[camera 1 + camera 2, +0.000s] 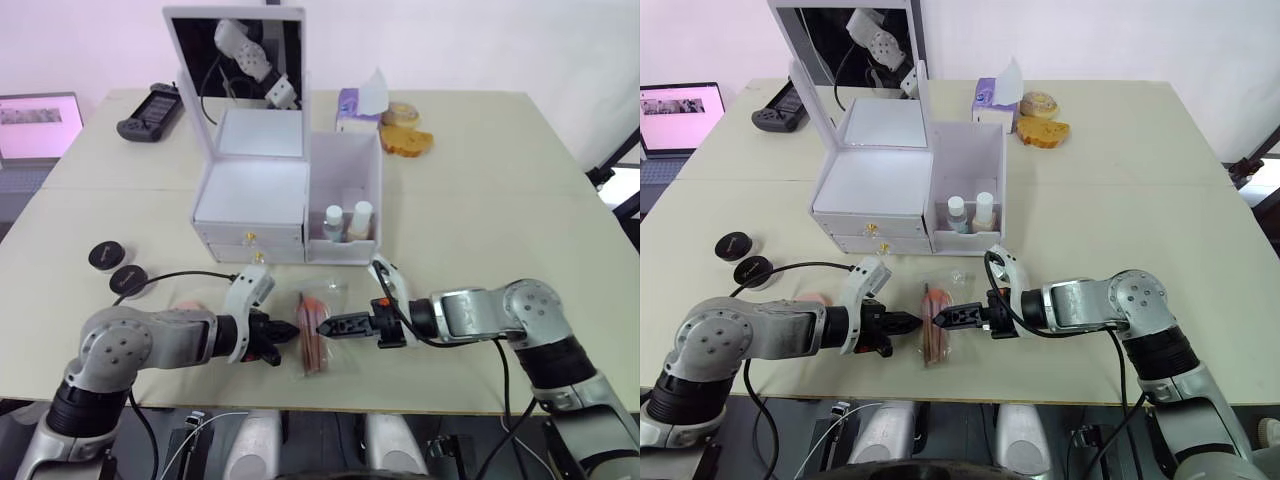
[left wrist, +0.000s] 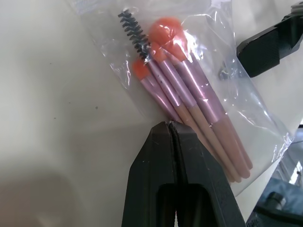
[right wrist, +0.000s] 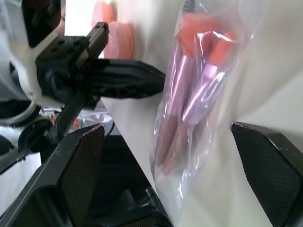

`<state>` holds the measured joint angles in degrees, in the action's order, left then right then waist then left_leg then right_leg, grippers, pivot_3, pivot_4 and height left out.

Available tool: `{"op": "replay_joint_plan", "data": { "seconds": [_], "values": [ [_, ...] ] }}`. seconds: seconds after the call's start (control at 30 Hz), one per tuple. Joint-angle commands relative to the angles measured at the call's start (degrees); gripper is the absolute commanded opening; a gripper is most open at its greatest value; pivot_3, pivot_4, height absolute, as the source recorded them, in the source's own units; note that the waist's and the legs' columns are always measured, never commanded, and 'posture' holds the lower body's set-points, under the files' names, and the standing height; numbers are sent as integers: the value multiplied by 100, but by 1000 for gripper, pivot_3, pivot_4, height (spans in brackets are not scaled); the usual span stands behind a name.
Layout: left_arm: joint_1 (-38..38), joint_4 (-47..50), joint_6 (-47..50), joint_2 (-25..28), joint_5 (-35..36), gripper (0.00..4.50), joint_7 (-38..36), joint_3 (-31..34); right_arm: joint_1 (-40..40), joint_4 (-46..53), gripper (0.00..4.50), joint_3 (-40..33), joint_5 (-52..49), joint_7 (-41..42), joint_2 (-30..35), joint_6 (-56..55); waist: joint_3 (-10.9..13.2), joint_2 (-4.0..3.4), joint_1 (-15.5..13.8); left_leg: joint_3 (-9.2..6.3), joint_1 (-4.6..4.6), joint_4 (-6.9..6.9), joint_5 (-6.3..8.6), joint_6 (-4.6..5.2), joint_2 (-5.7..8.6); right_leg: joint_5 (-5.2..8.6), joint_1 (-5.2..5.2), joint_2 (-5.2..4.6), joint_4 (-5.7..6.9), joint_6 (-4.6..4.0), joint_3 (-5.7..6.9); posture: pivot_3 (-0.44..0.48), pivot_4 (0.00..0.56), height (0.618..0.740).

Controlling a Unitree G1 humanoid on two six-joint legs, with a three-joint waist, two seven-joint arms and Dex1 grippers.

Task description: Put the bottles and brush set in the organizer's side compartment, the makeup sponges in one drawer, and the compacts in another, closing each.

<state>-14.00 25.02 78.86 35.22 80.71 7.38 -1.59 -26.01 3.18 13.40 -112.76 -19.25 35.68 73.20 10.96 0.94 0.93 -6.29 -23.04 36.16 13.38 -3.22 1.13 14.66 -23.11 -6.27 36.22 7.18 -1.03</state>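
The brush set [image 1: 312,340], pink brushes in a clear bag, lies flat near the table's front edge. My left gripper [image 1: 296,333] is shut, and its tip [image 2: 169,124] touches the bag's left edge. My right gripper [image 1: 322,327] is open, with the bag's right side between its fingers [image 3: 80,161]. Two bottles [image 1: 346,220] stand in the side compartment [image 1: 345,165] of the white organizer [image 1: 250,190]. Both drawers [image 1: 250,245] are closed. Two black compacts [image 1: 116,266] lie at the left. Pink makeup sponges [image 1: 812,298] peek out behind my left forearm.
The organizer's mirror lid [image 1: 237,60] stands upright. A black controller [image 1: 150,110] and a laptop [image 1: 35,125] are at the far left. A tissue pack [image 1: 358,100] and orange-yellow items [image 1: 405,135] lie behind the organizer. The table's front edge [image 1: 330,408] is close.
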Motion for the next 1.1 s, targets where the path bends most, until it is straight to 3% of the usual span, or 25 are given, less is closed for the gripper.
{"op": "replay_joint_plan", "data": {
  "seconds": [0.03, 0.2, 0.6, 0.73, 0.87, 0.93, 1.1],
  "values": [
    [106, 40, 109, -23, 23, 66, 139, -148, -23, -123, 4500, 239, 95, -198, -95, -181, -13, 0, 3, 0, 2, -1, 0, 0, 0, 0, 2, 0, 0, -1, 0, 0, 150, 740],
    [154, 57, 101, -33, 134, 66, 199, -118, -49, -237, 4500, 414, 153, -121, -416, -264, -23, 0, 16, 1, 51, -18, 1, 1, -2, 3, 43, 1, -14, -4, -1, 0, 150, 740],
    [203, 15, -77, -116, 193, 66, 94, -140, -76, -461, 4500, 446, 488, 35, -819, -173, -25, -2, 17, 1, 55, -27, 2, 1, -3, 4, 43, 1, -18, -7, -3, 0, 150, 740],
    [208, 10, -105, -148, 182, 0, 100, -134, -16, -408, 3212, 436, 514, 98, -832, -123, -25, -3, 0, 1, 51, -29, 2, 1, -3, 5, 42, 0, -22, -7, -3, 0, 150, 740],
    [228, 15, -123, -142, 172, 0, 90, -105, -12, -413, 1047, 405, 546, 176, -807, -74, -25, -3, -11, 2, 38, -31, 2, 1, -3, 4, 35, -2, -33, -7, -2, 0, 150, 740],
    [231, 22, -134, -115, 162, 0, 57, -95, -14, -438, 230, 378, 600, 241, -789, -36, -25, -2, -12, 2, 32, -31, 2, 1, -2, 4, 33, -2, -38, -6, -2, 0, 150, 740],
    [230, 160, -219, -1, 52, 0, -202, -12, -10, -428, 233, 227, 688, 456, -673, 33, -24, -3, -12, 2, 25, -32, 2, 1, -2, 4, 29, -2, -46, -7, 0, 0, 150, 740]
  ]
}}
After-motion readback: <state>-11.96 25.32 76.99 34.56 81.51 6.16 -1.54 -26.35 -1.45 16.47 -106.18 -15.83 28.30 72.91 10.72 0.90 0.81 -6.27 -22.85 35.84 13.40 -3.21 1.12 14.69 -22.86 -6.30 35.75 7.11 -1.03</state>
